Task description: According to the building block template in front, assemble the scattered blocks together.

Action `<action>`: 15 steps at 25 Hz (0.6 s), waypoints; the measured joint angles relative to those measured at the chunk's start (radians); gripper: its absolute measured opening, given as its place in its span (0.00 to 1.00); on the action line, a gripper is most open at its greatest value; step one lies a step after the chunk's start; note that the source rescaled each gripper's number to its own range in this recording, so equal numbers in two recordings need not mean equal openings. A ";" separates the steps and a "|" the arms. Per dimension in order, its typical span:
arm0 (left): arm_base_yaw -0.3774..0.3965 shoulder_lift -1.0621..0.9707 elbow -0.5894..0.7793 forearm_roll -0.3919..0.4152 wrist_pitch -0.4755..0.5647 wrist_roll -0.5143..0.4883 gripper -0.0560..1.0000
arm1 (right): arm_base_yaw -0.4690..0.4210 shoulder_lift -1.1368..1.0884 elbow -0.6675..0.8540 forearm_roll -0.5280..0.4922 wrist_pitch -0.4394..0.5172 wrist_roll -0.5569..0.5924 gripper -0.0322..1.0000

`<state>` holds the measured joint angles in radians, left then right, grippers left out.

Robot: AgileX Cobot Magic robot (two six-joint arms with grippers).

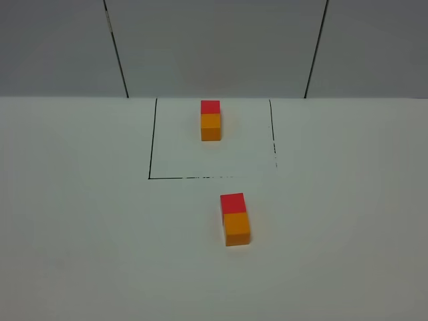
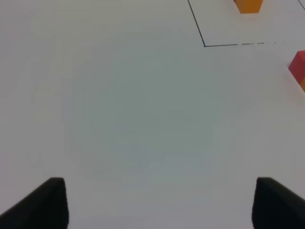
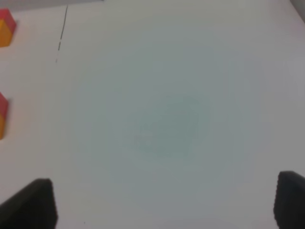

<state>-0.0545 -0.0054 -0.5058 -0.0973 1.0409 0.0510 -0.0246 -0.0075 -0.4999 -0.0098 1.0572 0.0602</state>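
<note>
Overhead view. A white table [image 1: 80,234] fills the lower two-thirds of the frame, with grey wall panels [image 1: 214,47] behind it. A black outlined rectangle [image 1: 152,140] is drawn at upper centre. Inside it, near its far edge, lies the building block template [image 1: 210,120], its red half farther from the camera and its orange half nearer. Below the rectangle's near line, just right of centre, the red cube [image 1: 233,202] and the orange cube [image 1: 237,229] lie touching face to face, red behind orange, in the same order as the template. Neither arm appears in this view.

Left wrist view. The left gripper [image 2: 159,202] shows only as two dark fingertips at the lower corners, spread wide apart with bare table between them. The template's orange end sits at the top edge; the red cube is cut by the right edge.

Right wrist view. The right gripper [image 3: 164,202] likewise shows two dark fingertips at the lower corners, spread wide over bare table, nothing between them. The template and the joined cubes are cut by the left edge.
</note>
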 joint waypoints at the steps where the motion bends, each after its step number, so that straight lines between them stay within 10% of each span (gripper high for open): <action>1: 0.000 0.000 0.000 0.000 0.000 0.000 0.67 | 0.000 0.000 0.000 0.000 0.000 0.000 0.84; 15: 0.000 0.000 0.000 0.000 0.000 0.001 0.67 | 0.000 0.000 0.000 0.000 0.000 0.000 0.84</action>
<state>-0.0545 -0.0054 -0.5058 -0.0973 1.0409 0.0518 -0.0246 -0.0075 -0.4999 -0.0096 1.0572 0.0602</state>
